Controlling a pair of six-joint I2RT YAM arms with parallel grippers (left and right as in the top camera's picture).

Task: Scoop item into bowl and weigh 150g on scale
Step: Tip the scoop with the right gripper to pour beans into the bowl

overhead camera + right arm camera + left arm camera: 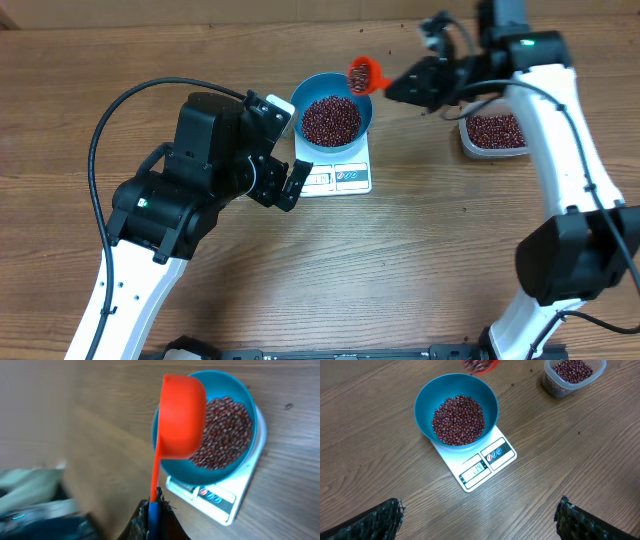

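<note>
Scale (pixel 479 464) display: digits, apparently 114; barely legible.

Wood-grain table (pixel 570 475), smooth blue bowl (pixel 427 402), plastic scoop (pixel 182 410)

Overhead looks straight down on the whole wooden table (pixel 450 270). The left wrist view looks down from farther back at the blue bowl (pixel 490 405) on the scale (pixel 485 462); the right wrist view (much closer) sights along the orange scoop (pixel 182 415) onto that same bowl.
</note>
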